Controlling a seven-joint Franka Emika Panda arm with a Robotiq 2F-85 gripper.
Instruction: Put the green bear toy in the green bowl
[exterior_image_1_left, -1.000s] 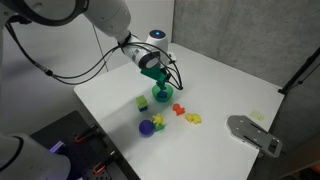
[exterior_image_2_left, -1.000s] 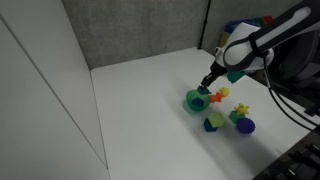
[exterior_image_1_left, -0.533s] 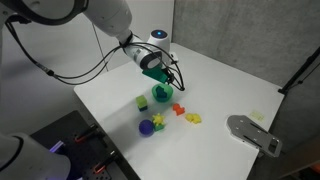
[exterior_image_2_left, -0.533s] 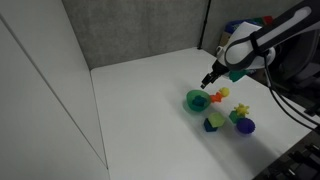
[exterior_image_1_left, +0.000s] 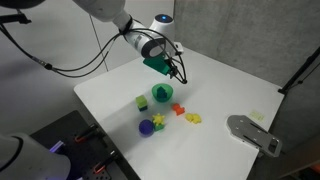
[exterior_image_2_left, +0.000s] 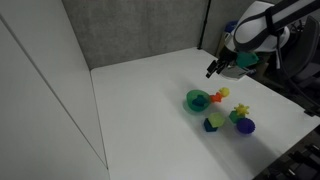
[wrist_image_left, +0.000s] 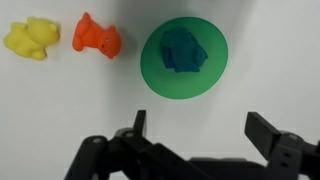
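Your hand (wrist_image_left: 200, 132) hangs above the white bench (exterior_image_1_left: 235, 90) with its 2 fingers (wrist_image_left: 262, 130) spread wide apart, gripping nothing. The green bear toy (wrist_image_left: 184, 50) lies inside the green bowl (wrist_image_left: 155, 62), near the bowl's middle, as the wrist view shows from straight overhead. In that view the bowl sits just ahead of the open fingers, with an orange toy (wrist_image_left: 97, 35) beside it and a yellow toy (wrist_image_left: 28, 38) farther out on the same side; the 2 toys are apart from each other and from the bowl.

In both exterior views the hand (exterior_image_1_left: 162, 69) (exterior_image_2_left: 212, 72) is raised clear of the bowl (exterior_image_1_left: 166, 98) (exterior_image_2_left: 192, 101), which stands on the bench among the other pieces. A pale yellow-green block (exterior_image_1_left: 142, 102) lies just beside the bowl, and a purple round piece (exterior_image_1_left: 147, 127) rests nearer the bench's front edge. The orange toy (exterior_image_1_left: 180, 110) and yellow toy (exterior_image_1_left: 195, 119) lie close together on the bowl's other side. A grey flat object (exterior_image_1_left: 252, 133) sits well apart near a corner.
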